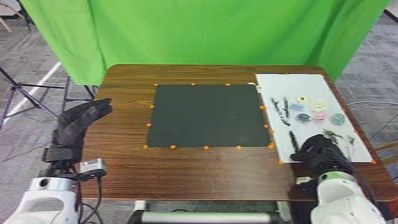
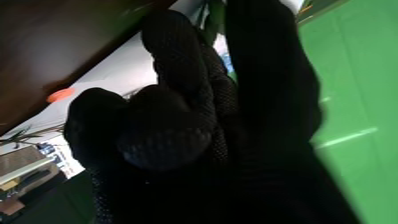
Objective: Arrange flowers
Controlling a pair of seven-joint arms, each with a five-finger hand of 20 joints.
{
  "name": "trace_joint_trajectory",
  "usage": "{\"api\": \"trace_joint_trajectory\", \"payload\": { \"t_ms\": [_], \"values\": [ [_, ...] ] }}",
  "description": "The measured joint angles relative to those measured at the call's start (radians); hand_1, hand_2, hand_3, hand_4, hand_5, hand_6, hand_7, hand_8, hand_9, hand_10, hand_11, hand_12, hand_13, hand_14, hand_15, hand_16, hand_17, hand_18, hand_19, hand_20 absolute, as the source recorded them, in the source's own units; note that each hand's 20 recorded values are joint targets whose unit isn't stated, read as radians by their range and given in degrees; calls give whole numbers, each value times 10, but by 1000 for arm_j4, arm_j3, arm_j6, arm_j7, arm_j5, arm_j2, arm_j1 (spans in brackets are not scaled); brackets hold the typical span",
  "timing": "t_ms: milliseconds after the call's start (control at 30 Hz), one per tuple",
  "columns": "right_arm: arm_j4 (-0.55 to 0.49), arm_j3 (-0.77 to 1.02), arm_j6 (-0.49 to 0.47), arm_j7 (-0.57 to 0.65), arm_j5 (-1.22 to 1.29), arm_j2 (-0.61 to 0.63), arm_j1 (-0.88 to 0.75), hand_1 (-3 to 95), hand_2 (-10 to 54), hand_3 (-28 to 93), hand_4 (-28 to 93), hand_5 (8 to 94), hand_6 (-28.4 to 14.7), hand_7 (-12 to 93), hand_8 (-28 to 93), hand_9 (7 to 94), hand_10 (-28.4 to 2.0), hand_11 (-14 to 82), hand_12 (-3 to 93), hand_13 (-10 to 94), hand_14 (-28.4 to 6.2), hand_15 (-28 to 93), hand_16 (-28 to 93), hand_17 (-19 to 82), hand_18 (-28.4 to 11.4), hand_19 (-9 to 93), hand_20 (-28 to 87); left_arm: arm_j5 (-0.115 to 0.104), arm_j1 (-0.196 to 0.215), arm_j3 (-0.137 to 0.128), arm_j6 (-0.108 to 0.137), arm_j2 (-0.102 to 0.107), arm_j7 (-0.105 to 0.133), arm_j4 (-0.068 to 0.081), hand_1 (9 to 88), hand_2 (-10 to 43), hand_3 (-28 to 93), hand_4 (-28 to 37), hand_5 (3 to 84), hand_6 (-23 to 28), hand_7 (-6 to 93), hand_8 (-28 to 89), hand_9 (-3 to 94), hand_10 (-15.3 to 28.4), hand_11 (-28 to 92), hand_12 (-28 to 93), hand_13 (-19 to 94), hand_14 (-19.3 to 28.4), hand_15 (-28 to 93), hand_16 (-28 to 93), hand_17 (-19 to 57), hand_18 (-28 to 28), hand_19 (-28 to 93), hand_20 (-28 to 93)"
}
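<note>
Poised at the worktop's [image 1: 204, 172] near right by stems [image 1: 294, 141] with the right hand [image 1: 322, 152], grip impossible to tell, with flowers [image 1: 319, 105] spaced on white paper [image 1: 289, 84], likely for easy picking, and left hand's [image 1: 76, 119] fingers relaxed.

The brown rectangular wooden worktop [image 1: 209, 175] looks smooth, faintly glossy; the dark square mat [image 1: 209, 115] looks matt. The green hanging curtain [image 1: 231, 37] is creased cloth, the white rectangular sheet [image 1: 302, 85] smooth. Textured black fabric covers the right robot hand [image 1: 322, 153].
</note>
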Motion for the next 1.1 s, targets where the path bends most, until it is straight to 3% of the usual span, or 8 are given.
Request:
{"api": "trace_joint_trajectory", "payload": {
  "t_ms": [100,167,233,267,500,767,933,1100],
  "values": [
    [-1,-9,0,5,10,-2,9,943,-95,-224,377,670,-52,231,300,853,-107,178,547,894,-16,597,396,646,-97,930,494,0,0,0,0,1,-3,-1,286,54,588,-201,497,70,141,-58,474,171,205,101,336,187,186,-36,44,100,154,105],
    [-5,-11,0,5,36,-5,12,910,-95,-105,309,677,-52,226,299,861,-108,172,547,899,-15,588,401,649,-93,928,481,0,0,0,-1,1,-4,-1,286,54,588,-201,495,70,140,-59,473,172,204,101,336,187,185,-36,44,100,154,105],
    [-14,-7,0,5,84,-9,14,797,-95,246,66,694,-53,221,299,872,-110,165,540,905,-16,574,401,655,-88,924,465,-1,0,-1,-2,1,-6,-1,286,54,588,-201,493,71,138,-58,471,172,204,101,334,187,185,-35,44,100,152,104],
    [-18,0,0,5,114,-12,14,774,-95,322,22,702,-54,221,298,876,-111,162,537,908,-17,569,401,660,-86,920,460,-1,0,-1,-3,1,-7,-1,286,54,587,-201,493,71,138,-58,470,172,204,101,333,188,184,-35,44,100,152,104],
    [-18,34,4,5,219,-19,14,754,-95,381,6,717,-55,244,288,885,-116,164,540,919,-15,559,402,672,-84,915,462,-3,3,-7,-8,1,-12,-4,286,54,587,-202,493,71,137,-57,470,172,204,101,332,187,183,-34,44,100,152,104],
    [-12,38,87,-15,310,-10,5,725,-95,434,7,717,-56,279,268,888,-120,198,527,930,-12,558,403,688,-79,919,459,-25,8,-13,1,13,-21,-9,287,62,582,-205,494,72,139,-57,469,173,204,101,333,187,184,-34,42,103,157,106],
    [-12,38,107,-32,374,19,15,720,-95,445,3,717,-56,288,265,887,-121,206,524,933,-10,560,404,692,-75,919,458,-49,9,-52,6,63,-27,1,288,61,583,-204,494,71,140,-58,468,172,204,100,332,186,184,-35,42,104,159,105],
    [-13,31,112,-52,468,62,81,718,-95,449,5,714,-56,296,262,887,-121,211,520,935,-8,561,404,695,-74,921,458,-70,0,-101,17,151,-33,50,285,59,587,-204,492,70,142,-58,465,170,204,100,331,185,183,-35,42,102,153,103]
  ]
}}
